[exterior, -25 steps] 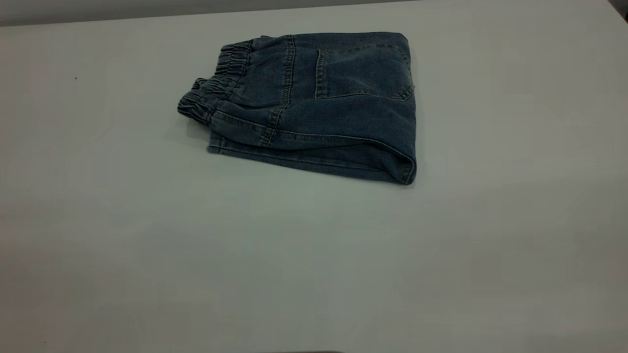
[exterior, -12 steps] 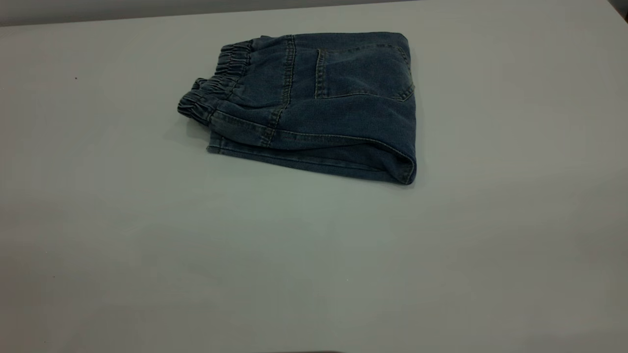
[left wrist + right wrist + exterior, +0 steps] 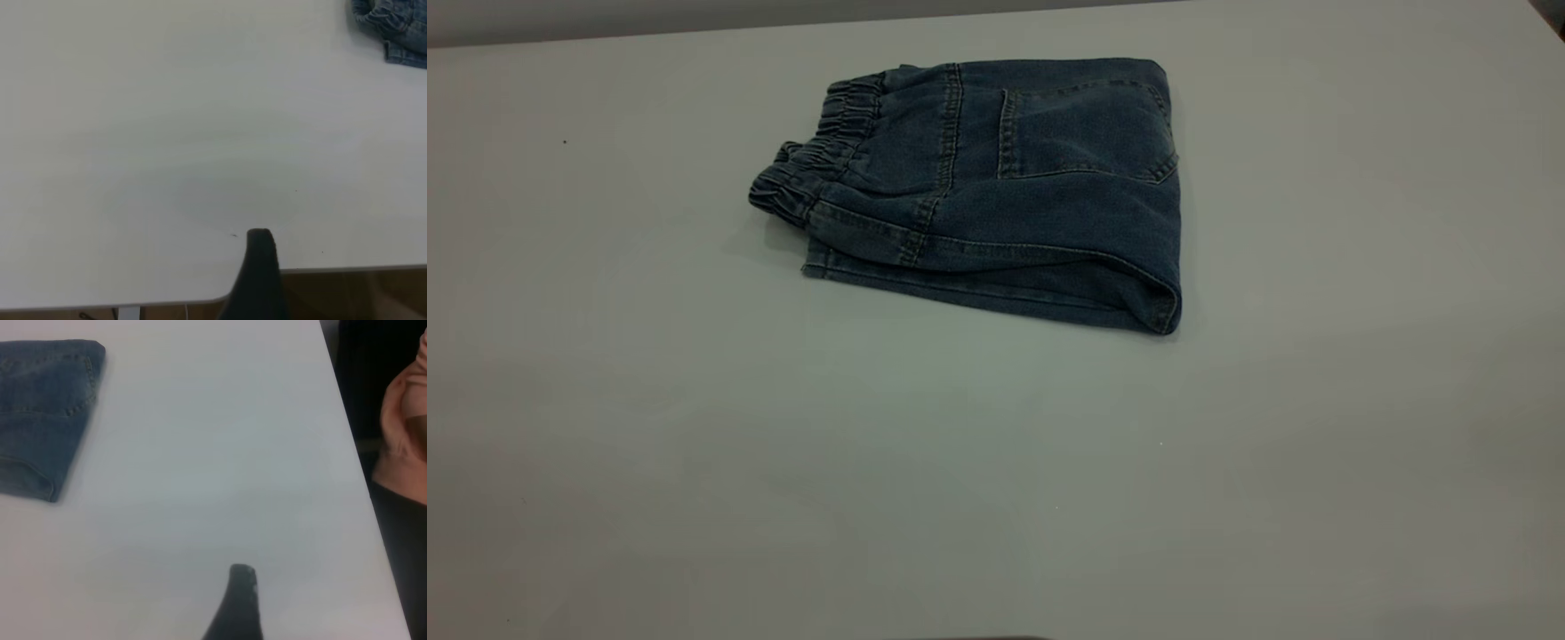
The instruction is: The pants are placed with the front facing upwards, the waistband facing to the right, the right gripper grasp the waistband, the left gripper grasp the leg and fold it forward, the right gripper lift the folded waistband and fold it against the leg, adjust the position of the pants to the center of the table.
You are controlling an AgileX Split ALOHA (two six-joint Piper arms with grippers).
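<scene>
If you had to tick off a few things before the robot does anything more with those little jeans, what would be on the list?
1. Pants folded into a compact stack: ok.
2. Waistband folded over, lying at the exterior view's left: ok.
3. Pants centred on the table: not ok, they sit toward the far edge.
4. Left gripper clear of the cloth: ok; open or shut: cannot tell.
5. Right gripper clear of the cloth: ok.
6. Person beside the table: cannot tell if safely clear.

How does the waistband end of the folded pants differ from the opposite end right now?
The waistband end is gathered and ruffled, its layers staggered; the fold edge is smooth, rounded and straight. The waistband looks darker. Both lie flat on the table, with neither gripper touching them.
</scene>
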